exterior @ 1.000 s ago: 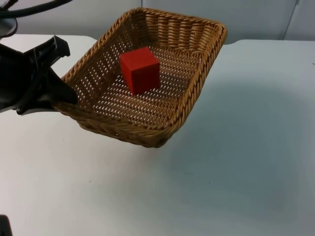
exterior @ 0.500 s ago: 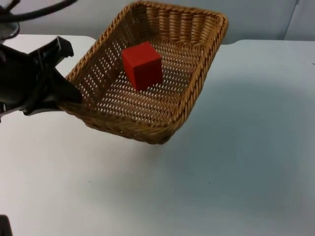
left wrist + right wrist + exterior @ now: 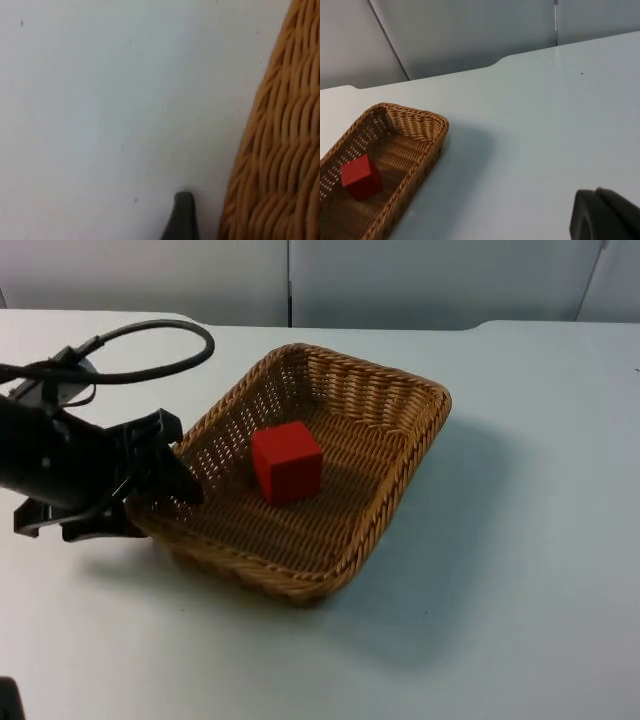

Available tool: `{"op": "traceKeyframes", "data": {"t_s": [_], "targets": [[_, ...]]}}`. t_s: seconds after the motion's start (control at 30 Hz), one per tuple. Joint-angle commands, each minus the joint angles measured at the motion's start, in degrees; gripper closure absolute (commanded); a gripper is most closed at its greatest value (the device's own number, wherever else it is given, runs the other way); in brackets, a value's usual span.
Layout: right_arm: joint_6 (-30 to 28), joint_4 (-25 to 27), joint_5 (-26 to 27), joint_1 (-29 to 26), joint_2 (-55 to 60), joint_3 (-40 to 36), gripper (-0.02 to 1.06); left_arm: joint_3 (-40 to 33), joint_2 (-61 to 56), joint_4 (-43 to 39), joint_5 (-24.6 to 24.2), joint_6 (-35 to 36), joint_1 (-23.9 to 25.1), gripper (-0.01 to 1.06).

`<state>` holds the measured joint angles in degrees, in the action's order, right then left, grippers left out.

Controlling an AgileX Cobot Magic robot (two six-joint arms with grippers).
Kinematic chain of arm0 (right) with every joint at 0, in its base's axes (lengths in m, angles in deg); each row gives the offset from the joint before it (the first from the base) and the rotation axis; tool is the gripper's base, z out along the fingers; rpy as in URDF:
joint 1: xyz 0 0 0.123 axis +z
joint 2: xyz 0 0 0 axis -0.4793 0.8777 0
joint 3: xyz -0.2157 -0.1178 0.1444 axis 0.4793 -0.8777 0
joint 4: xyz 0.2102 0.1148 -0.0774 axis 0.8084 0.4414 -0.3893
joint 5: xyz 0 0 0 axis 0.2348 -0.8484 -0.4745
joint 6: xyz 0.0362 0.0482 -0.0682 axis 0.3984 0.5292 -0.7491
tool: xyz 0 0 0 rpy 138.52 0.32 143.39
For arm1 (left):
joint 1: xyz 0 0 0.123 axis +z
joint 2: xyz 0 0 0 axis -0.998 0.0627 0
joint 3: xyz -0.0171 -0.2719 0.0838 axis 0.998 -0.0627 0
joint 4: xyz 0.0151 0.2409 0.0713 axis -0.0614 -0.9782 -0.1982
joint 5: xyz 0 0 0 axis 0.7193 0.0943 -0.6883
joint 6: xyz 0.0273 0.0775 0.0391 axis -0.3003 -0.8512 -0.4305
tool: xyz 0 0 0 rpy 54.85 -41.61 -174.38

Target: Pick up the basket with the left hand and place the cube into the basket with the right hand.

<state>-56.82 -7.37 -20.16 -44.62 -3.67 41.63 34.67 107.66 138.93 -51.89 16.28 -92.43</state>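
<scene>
Left gripper: opening to release the near-left rim of the wicker basket, which sits low over the white table and stretches away from the gripper toward the grey wall. Red cube: inside the basket on its woven floor, just beyond the left gripper's fingers. Right gripper: waiting well off to the basket's far side above bare table, its fingers shut on nothing.

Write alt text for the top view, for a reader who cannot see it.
A red cube sits inside a rectangular wicker basket on the white table. The left gripper, on a black arm reaching in from the left, is letting go of the basket's left rim. A grey partition wall runs along the table's far edge.
</scene>
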Motion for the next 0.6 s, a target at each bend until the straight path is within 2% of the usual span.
{"op": "traceKeyframes", "data": {"t_s": [0.0,0.03,0.07,0.13,0.2,0.27,0.3,0.43,0.47,0.57], "targets": [[-0.63,0.35,-0.1,0.19,-0.17,-0.21,1.04,1.83,0.04,-1.42,-0.03,-0.18,-0.47,0.33],[-0.9,0.35,-0.1,0.19,-0.17,-0.21,1.04,2.96,0.04,-4.67,0.68,0.33,-0.47,0.33],[-0.9,0.35,-0.1,0.19,-0.17,-0.21,1.04,4.88,0.04,-11.04,2.1,3.74,-0.47,0.33],[-0.9,0.35,-0.1,0.19,-0.17,-0.21,1.04,5.47,0.04,-12.57,2.51,4.8,-0.47,0.33],[-0.88,0.2,-0.1,0.19,-0.17,-0.21,1.04,7.67,0.04,-20.62,2.65,10.95,-0.47,0.33],[-0.88,0.09,0.16,0.19,-0.17,-0.21,1.04,10.22,0.04,-26.0,0.8,16.03,-0.47,0.33],[-0.88,0.09,0.16,0.19,-0.17,-0.21,1.04,10.22,0.04,-26.0,0.8,16.03,-0.47,0.33],[-0.88,0.09,1.03,0.19,-0.17,-0.21,1.04,15.54,0.04,-35.23,-4.38,24.66,-0.47,0.33],[-0.88,0.09,1.03,0.19,-0.17,-0.21,1.04,15.54,0.04,-35.23,-4.38,24.66,-0.47,0.33],[-0.88,0.09,1.53,0.19,-0.17,-0.21,1.04,19.58,0.04,-38.91,-8.43,27.05,-0.47,0.33]]}}
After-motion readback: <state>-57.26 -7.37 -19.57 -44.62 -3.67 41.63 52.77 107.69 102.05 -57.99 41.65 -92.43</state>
